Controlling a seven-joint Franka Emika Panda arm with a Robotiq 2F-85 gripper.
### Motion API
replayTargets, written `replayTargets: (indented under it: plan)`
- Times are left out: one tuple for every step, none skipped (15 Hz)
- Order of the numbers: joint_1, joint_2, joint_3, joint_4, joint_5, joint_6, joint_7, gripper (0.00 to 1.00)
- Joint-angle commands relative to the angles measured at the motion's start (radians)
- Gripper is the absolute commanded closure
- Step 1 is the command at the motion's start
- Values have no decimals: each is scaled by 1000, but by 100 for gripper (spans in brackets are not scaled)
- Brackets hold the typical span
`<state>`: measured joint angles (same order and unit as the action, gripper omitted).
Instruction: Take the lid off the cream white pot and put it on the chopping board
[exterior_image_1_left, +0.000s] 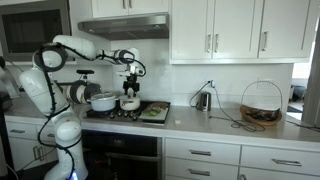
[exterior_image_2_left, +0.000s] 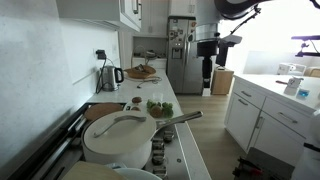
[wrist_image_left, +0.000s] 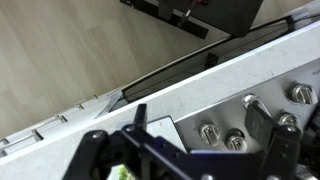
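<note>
The small cream white pot (exterior_image_1_left: 130, 102) stands on the stove, and its lid (exterior_image_1_left: 130, 96) appears to sit on it. The pale chopping board (exterior_image_1_left: 155, 113) lies on the counter just beside the pot. My gripper (exterior_image_1_left: 130, 78) hangs in front of the pot, over the stove's front edge, fingers pointing down, apart from the lid. It also shows high up in an exterior view (exterior_image_2_left: 207, 62). In the wrist view the gripper (wrist_image_left: 198, 111) is open and empty. That view shows the stove's front edge, its knobs (wrist_image_left: 222, 135), the floor and part of the chopping board with some greens; the pot's body is not in it.
A wider pale pot (exterior_image_1_left: 103, 100) with its own top stands beside the small pot and shows only at the bottom edge in an exterior view (exterior_image_2_left: 120, 138). A brown wooden board is behind it. A kettle (exterior_image_1_left: 203, 100) and a wire basket (exterior_image_1_left: 261, 105) stand further along the counter.
</note>
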<state>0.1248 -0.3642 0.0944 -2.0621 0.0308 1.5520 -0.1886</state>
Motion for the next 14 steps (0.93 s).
replayTargets:
  plan:
    - [41,116,41,140,-86,-58,-90,0]
    - [52,146,50,170,-108,-56,-123,0]
    - [61,178,57,201,-128,-54,-158,0]
    - [70,209,64,233,-145,-52,-198,0]
    - [78,243,72,268,-163,-52,-235,0]
    - [86,271,78,295,-180,-50,-276,0]
    - [92,303,85,327,-196,-49,-318,0]
    - [97,331,92,355,-210,-47,-360,0]
    - [101,360,99,385,-219,-45,-405,0]
    - [107,388,105,414,-225,-38,-452,0]
    - [110,416,114,446,-229,-35,-497,0]
    - [112,440,122,473,-233,-33,-533,0]
    - [116,465,130,499,-231,-27,-561,0]
    - [119,488,137,528,-227,-27,-588,0]
